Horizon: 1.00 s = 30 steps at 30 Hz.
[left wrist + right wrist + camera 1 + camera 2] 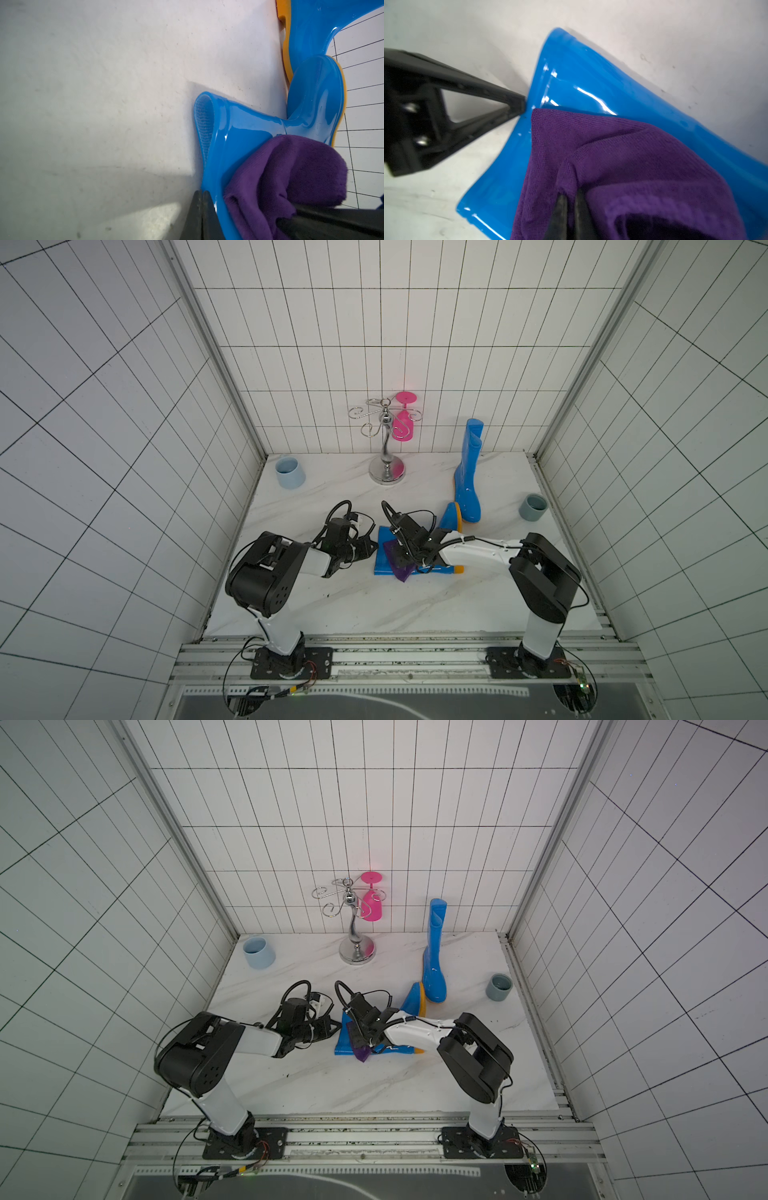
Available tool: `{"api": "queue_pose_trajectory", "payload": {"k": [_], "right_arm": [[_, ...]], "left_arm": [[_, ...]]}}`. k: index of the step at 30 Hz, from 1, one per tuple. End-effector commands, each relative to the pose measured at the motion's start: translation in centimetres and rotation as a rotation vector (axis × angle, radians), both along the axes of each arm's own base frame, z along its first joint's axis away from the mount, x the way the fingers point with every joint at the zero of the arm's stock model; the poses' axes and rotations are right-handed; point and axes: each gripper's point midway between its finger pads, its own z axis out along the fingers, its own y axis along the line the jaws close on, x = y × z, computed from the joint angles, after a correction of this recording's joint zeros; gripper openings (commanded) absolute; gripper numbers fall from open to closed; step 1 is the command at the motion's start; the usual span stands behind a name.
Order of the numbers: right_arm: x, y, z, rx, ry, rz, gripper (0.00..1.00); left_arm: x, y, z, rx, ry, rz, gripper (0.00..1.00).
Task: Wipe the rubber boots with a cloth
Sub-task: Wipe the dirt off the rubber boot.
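Observation:
One glossy blue rubber boot (383, 562) (344, 1042) lies on its side mid-table, its orange sole to the right. The other boot (467, 472) (434, 952) stands upright behind it. The dark-purple cloth (398, 566) (633, 155) is draped over the lying boot's shaft (581, 83) (239, 141). My right gripper (570, 197) (401, 560) is shut on a fold of the cloth. My left gripper (202, 193) (374, 548) is shut with nothing in it, its tips touching the open end of that shaft. The same tips (519, 104) show in the right wrist view.
A chrome hook stand (386, 448) holding a pink glass (402, 423) stands at the back. A light-blue mug (289, 472) sits back left and a grey-blue cup (532, 508) at the right. Tiled walls close three sides.

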Motion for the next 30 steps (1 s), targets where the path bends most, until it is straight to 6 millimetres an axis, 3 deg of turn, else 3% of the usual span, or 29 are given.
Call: {"api": "queue_pose_trajectory", "payload": {"k": [1,4,6,9,16,19,25,30], "right_arm": [[1.2,4.7,4.0,0.136,-0.035,0.036,0.00],[0.7,6.5,3.9,0.167,-0.021,0.066,0.00],[0.6,6.4,3.1,0.146,-0.013,0.060,0.00],[0.9,3.5,2.7,0.099,-0.024,0.018,0.00],[0.6,-7.5,6.7,-0.068,-0.121,-0.112,0.00],[-0.5,-10.8,7.5,-0.098,-0.133,-0.155,0.00],[-3.8,-14.4,6.0,-0.110,-0.086,-0.206,0.00],[-5.8,-15.9,4.0,-0.099,-0.047,-0.233,0.00]], "left_arm": [[-6.1,2.4,-6.9,0.160,0.289,0.000,0.00],[-6.1,2.4,-6.9,0.159,0.289,0.000,0.00],[-6.2,2.4,-6.9,0.159,0.291,0.000,0.00],[-6.2,2.4,-6.9,0.159,0.292,0.001,0.00],[-6.1,2.3,-7.0,0.157,0.288,-0.004,0.00],[-6.1,2.4,-7.0,0.158,0.289,-0.003,0.00],[-6.2,2.3,-7.0,0.160,0.285,-0.003,0.00],[-6.1,2.3,-6.9,0.166,0.280,-0.001,0.00]]}}
